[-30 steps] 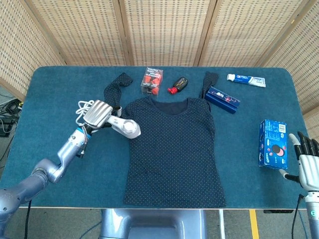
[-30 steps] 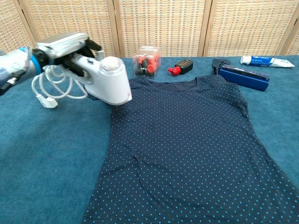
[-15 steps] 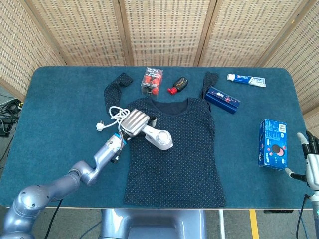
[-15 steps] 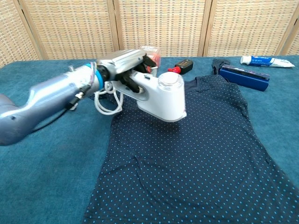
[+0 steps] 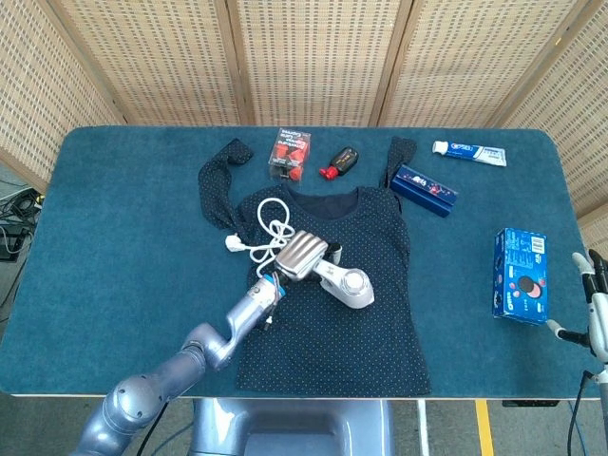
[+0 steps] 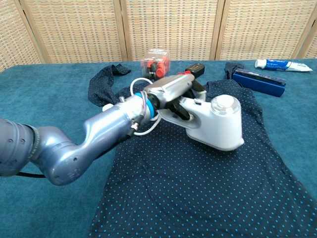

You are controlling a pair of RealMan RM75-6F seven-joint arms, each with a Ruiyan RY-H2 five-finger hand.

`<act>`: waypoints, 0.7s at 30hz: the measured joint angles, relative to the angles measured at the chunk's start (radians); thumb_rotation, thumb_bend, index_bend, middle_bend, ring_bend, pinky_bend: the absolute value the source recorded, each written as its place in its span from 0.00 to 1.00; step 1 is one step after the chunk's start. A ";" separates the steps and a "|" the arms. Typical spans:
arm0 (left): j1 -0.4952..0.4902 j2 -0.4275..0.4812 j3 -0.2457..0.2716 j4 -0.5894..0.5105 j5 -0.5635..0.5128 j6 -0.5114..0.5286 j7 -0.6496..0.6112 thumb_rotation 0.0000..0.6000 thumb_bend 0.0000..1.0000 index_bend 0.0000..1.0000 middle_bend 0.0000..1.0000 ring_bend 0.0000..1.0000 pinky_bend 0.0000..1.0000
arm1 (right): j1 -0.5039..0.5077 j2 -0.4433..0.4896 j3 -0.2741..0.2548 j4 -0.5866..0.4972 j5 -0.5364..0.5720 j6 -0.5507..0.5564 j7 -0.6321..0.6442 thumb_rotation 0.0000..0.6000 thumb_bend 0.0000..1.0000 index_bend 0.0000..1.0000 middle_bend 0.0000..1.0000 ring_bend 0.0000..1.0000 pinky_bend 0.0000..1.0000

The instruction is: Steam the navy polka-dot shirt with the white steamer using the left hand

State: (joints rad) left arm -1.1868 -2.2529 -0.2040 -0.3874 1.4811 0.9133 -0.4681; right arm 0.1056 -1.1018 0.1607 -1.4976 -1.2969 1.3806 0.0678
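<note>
The navy polka-dot shirt (image 5: 366, 332) (image 6: 208, 193) lies flat on the table, collar toward the far side. My left hand (image 5: 300, 255) (image 6: 171, 91) grips the handle of the white steamer (image 5: 348, 284) (image 6: 216, 124), which hovers over the middle of the shirt's chest. The steamer's white cord (image 5: 262, 228) (image 6: 141, 126) trails behind over the shirt's left shoulder, plug (image 5: 233, 244) beside it. My right hand (image 5: 593, 309) shows at the right edge of the head view, fingers apart, holding nothing.
Along the far side stand a clear box of red items (image 5: 291, 153), a black and red object (image 5: 338, 161), a dark blue box (image 5: 424, 189) and a toothpaste tube (image 5: 468, 151). A blue carton (image 5: 520, 274) lies at the right, near my right hand.
My left hand has carried the steamer rightward from the shirt's left shoulder to the middle of the chest, the cord dragging after it. The right hand has slid further out of view.
</note>
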 measured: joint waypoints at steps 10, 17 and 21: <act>-0.029 -0.016 0.060 0.014 0.037 -0.057 0.007 1.00 0.84 1.00 0.98 0.91 1.00 | -0.002 0.006 0.002 0.002 -0.003 0.001 0.015 1.00 0.00 0.02 0.00 0.00 0.00; -0.015 -0.014 0.100 0.012 0.064 -0.047 0.019 1.00 0.84 1.00 0.98 0.91 1.00 | -0.004 0.007 0.002 -0.002 -0.005 0.007 0.012 1.00 0.00 0.02 0.00 0.00 0.00; -0.002 0.006 0.140 -0.003 0.097 -0.030 0.009 1.00 0.84 1.00 0.98 0.91 1.00 | -0.005 0.007 0.002 -0.003 -0.005 0.009 0.009 1.00 0.00 0.02 0.00 0.00 0.00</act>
State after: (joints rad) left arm -1.1886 -2.2469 -0.0641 -0.3909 1.5784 0.8831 -0.4586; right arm 0.1010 -1.0946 0.1628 -1.5006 -1.3023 1.3899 0.0767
